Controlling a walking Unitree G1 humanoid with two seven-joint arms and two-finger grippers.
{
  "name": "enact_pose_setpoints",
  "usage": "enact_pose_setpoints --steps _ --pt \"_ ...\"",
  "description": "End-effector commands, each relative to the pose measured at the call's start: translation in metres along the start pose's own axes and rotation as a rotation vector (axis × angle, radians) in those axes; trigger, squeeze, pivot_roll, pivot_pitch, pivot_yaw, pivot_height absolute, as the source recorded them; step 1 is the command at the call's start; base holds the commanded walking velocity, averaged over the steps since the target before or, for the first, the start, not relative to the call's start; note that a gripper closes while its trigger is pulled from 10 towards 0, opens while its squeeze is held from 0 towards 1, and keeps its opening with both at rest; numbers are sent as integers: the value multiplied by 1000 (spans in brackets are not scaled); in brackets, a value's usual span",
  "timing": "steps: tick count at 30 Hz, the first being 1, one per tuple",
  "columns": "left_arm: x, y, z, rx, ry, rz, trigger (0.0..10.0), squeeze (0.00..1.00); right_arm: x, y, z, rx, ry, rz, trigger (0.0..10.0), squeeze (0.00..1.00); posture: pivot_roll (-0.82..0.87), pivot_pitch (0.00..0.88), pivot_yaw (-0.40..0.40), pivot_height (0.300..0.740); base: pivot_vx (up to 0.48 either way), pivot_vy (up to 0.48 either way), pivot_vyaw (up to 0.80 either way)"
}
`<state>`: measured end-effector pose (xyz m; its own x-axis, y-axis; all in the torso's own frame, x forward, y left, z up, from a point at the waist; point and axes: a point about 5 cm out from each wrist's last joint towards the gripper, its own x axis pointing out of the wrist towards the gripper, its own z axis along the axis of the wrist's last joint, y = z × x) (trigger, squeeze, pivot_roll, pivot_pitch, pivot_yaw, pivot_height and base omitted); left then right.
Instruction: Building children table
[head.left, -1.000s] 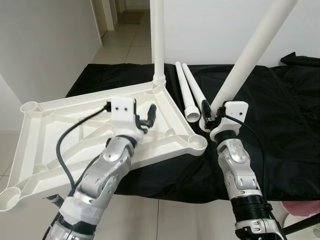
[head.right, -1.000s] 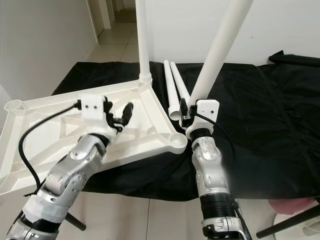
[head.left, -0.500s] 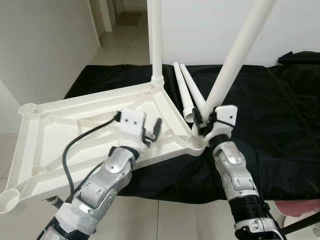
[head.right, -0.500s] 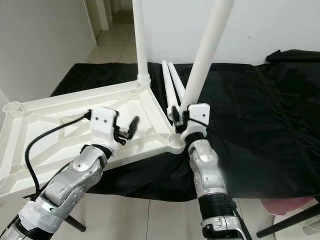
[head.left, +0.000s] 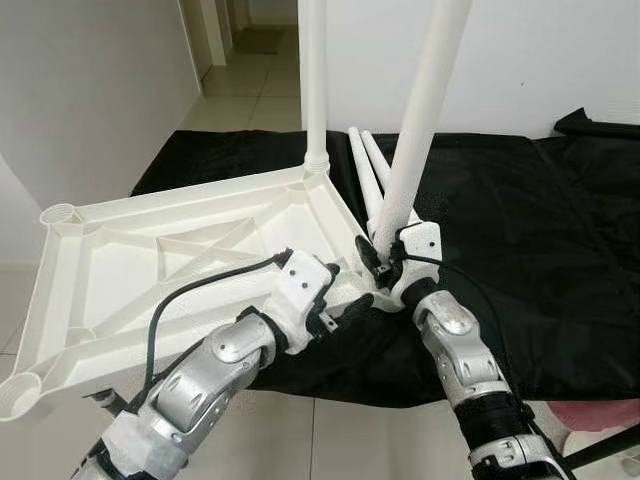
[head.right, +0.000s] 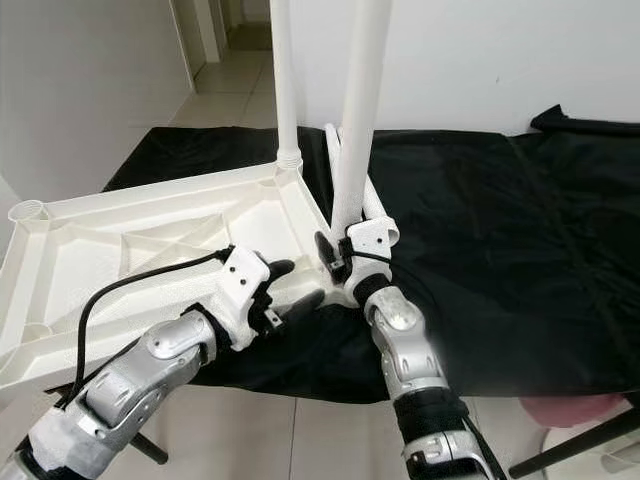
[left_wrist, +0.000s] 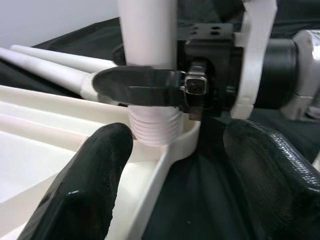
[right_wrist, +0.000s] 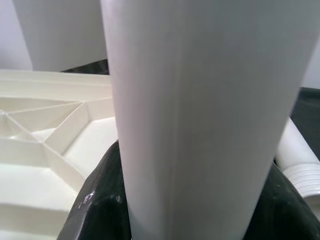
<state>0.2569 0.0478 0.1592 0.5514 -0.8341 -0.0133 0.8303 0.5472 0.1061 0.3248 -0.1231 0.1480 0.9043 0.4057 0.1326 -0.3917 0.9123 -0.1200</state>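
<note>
The white tabletop (head.left: 170, 270) lies upside down, ribbed underside facing up, partly on the desk covered with a black cloth (head.left: 540, 230) and partly overhanging its near-left edge. One white table leg (head.left: 314, 90) stands upright in the far corner socket of the tabletop.

The right gripper (head.left: 378, 262) has its jaws pinching a second table leg (head.left: 420, 110) just above that leg's threaded lower end. This leg stands nearly upright, tilted slightly to the right, with the threaded end seated in the near-right corner socket (left_wrist: 176, 145) of the tabletop. In the left wrist view, one black finger (left_wrist: 142, 86) of the right gripper wraps across the front of the leg directly above the threads.

The left gripper (head.left: 345, 288) is at the near edge of the tabletop, just left of the same corner socket. Its jaws are spread, holding nothing; in the left wrist view one fingertip (left_wrist: 95, 175) sits over the tabletop rim and the other over the black cloth, with the socket between them.

Two further legs (head.left: 368, 180) lie side by side on the black cloth, behind the held leg, running from near to far
</note>
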Motion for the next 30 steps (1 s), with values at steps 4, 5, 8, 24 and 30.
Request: enact_pose_setpoints --steps 4,5,8,24,30 --pt "-3 1 0 14 -7 10 10000 0 -12 -6 -19 5 81 -4 10000 0 23 10 16 740 0 0 0" --pt "-3 1 0 14 -7 10 10000 0 -12 -6 -19 5 81 -4 10000 0 23 10 16 740 0 0 0" --pt "-5 0 -2 13 -3 -4 10000 0 -16 -21 -25 80 100 -89 10000 0 20 9 19 740 0 0 0" --pt "-7 -1 -1 18 2 -10 10000 0 -10 -4 -29 -61 97 61 10000 0 26 18 31 740 0 0 0" --pt "-9 1 -1 21 5 -2 10000 0 -18 -6 -38 -108 137 110 10000 0 33 25 34 740 0 0 0"
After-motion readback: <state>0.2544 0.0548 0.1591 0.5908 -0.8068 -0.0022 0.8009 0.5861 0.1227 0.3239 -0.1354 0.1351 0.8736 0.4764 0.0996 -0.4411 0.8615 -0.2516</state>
